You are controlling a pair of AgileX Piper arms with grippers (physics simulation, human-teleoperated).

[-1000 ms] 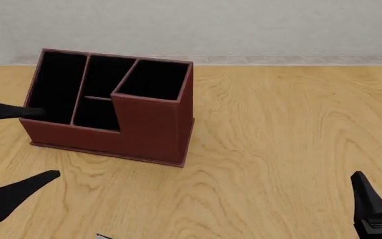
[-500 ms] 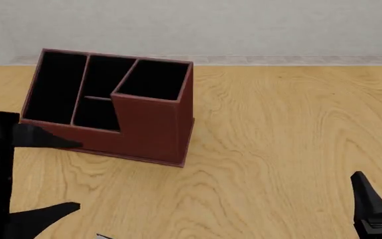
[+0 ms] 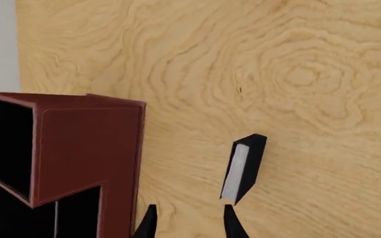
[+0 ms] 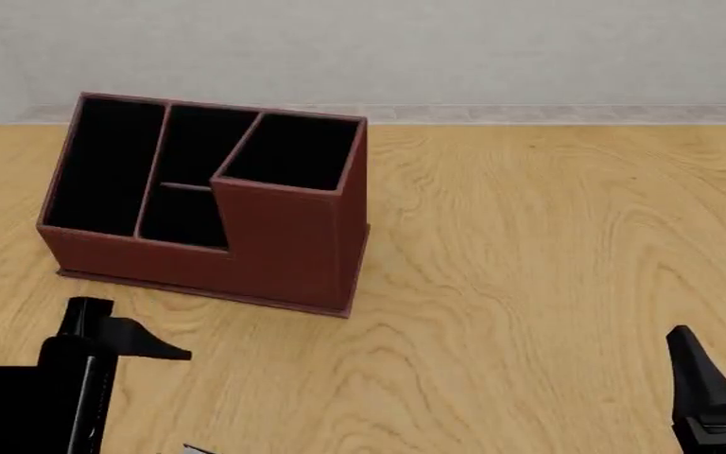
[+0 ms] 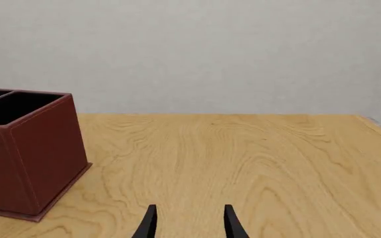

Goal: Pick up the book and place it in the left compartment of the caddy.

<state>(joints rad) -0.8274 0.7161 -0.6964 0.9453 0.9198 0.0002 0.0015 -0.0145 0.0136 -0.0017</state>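
Observation:
The book [image 3: 243,167], a thin black slab with a white page edge, rests on the wood table apart from the caddy. My left gripper [image 3: 189,225] is open and empty, its fingertips just short of the book. In the front view the left arm [image 4: 35,407] sits low at the near left with one finger [image 4: 148,346] showing. The reddish-brown caddy [image 4: 281,251] stands at the back left, with the left compartment [image 4: 105,165] black inside and empty. At the near right, my right gripper [image 5: 189,224] is open with nothing in it.
The caddy's tall square section [image 4: 290,151] and two short middle cells [image 4: 199,180] hold nothing. In the left wrist view the caddy's wall [image 3: 88,148] is close beside one finger. Bare wood table [image 4: 552,255] spreads right of the caddy, with a pale wall behind.
My left arm has swung away from the caddy's left side, down toward the table's near edge, and turned. The right arm and the caddy have not moved.

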